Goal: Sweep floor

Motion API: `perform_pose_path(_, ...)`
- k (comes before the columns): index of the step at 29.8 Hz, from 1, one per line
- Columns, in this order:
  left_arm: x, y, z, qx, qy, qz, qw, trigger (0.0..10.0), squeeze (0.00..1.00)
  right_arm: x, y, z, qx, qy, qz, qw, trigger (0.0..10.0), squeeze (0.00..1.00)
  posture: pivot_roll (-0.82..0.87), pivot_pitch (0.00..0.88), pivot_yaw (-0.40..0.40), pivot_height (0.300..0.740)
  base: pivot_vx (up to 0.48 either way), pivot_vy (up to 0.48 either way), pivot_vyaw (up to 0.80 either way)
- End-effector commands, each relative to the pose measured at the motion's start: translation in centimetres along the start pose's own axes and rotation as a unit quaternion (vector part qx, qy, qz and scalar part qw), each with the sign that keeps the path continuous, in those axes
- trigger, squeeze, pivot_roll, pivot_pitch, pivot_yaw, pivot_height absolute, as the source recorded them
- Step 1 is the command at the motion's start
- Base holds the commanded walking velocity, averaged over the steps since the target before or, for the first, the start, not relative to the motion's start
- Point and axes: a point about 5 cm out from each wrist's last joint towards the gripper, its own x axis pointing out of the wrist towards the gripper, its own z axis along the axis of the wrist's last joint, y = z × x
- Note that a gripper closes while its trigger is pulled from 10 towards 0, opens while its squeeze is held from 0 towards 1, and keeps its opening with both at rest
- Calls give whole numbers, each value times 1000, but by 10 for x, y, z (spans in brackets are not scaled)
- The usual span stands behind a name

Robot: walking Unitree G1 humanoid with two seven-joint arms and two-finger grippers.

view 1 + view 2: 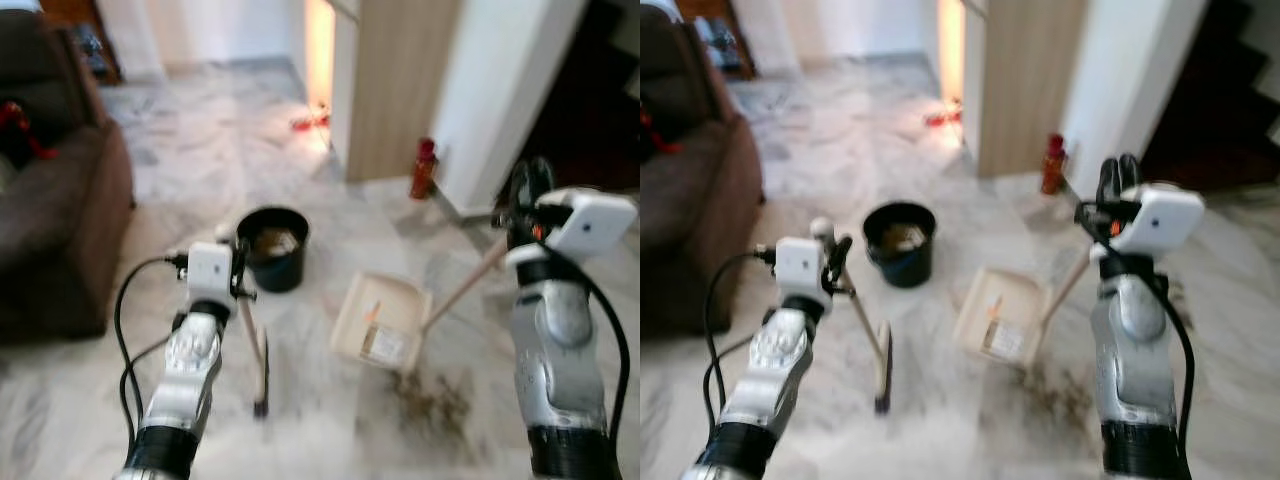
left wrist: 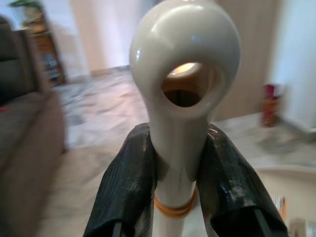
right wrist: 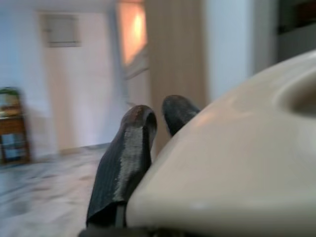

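Black left tool (image 2: 173,182) grips broom handle (image 2: 180,98); dustpan (image 1: 383,318) beside dirt (image 1: 432,398).

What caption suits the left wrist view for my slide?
Left gripper clamps the broom handle, sofa alongside.

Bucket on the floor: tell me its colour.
Black. The bucket shows best in the left eye view, standing between the two arms, with some light debris inside.
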Motion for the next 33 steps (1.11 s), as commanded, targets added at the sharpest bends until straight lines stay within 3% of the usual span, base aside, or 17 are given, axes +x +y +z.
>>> perform_pose_path(1, 5, -2, 12, 8, -27, -1, 1000, 10000, 0, 4, 2, 17, 14, -36, 6, 999, 10000, 0, -88, 0, 28, 740, 465, 0, 800)
perform_pose_path(24, 4, -2, 12, 5, -30, 2, 1000, 10000, 0, 12, 4, 30, 31, -50, 5, 998, 10000, 0, -86, 0, 25, 740, 465, 0, 58)
perform_pose_path(29, 4, -1, 12, 5, -30, 2, 1000, 10000, 0, 12, 2, 32, 41, -56, -1, 998, 10000, 0, -85, 0, 23, 740, 469, 0, -800)
perform_pose_path(33, 5, -1, 13, 4, -32, 3, 999, 10000, 0, 12, 4, 32, 44, -58, 1, 997, 10000, 0, -85, 0, 24, 740, 469, 0, 0)
